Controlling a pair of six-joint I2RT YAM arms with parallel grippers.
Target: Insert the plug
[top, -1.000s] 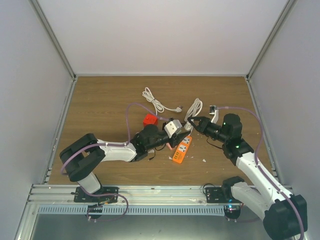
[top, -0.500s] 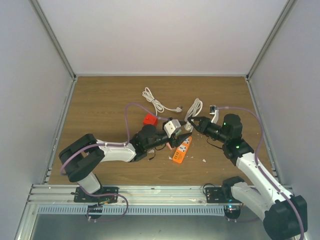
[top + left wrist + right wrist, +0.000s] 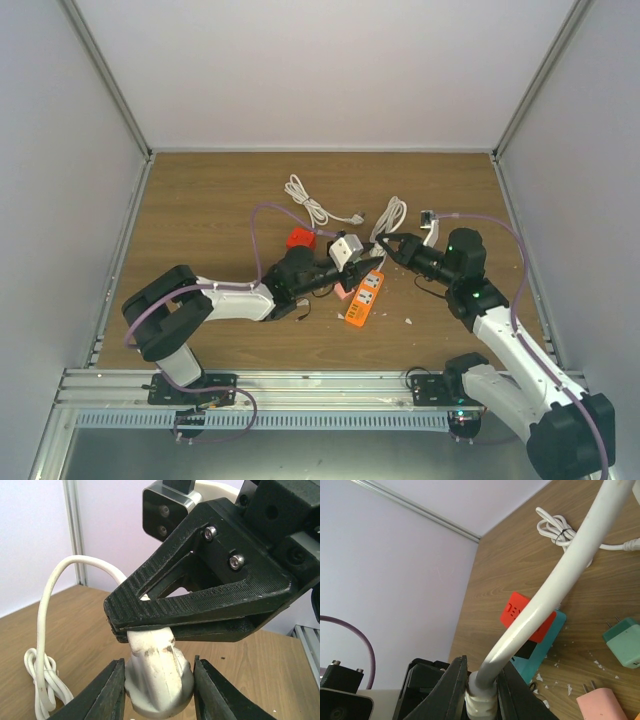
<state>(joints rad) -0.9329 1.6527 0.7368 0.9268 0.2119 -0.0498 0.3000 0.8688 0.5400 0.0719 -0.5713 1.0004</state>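
Note:
A white plug [image 3: 158,672] on a thick white cable [image 3: 555,592] hangs in the air between both grippers. My left gripper [image 3: 157,696] has its fingers against the sides of the plug's round body. My right gripper [image 3: 483,695] is shut on the plug's ribbed neck, and its black fingers [image 3: 200,612] cross just above the left gripper's. In the top view the two grippers meet, left gripper [image 3: 360,262] and right gripper [image 3: 385,246], just above the far end of the orange power strip [image 3: 366,297]. The plug's prongs are hidden.
A red box [image 3: 519,611] lies on a teal block [image 3: 547,642] beside the strip. A green adapter [image 3: 622,647] and a pink adapter [image 3: 600,702] lie on the wood among white chips. A coiled white cable [image 3: 310,200] lies further back, and a small adapter [image 3: 428,217] at the right.
The left gripper has shifted slightly up. The plug stays held between both.

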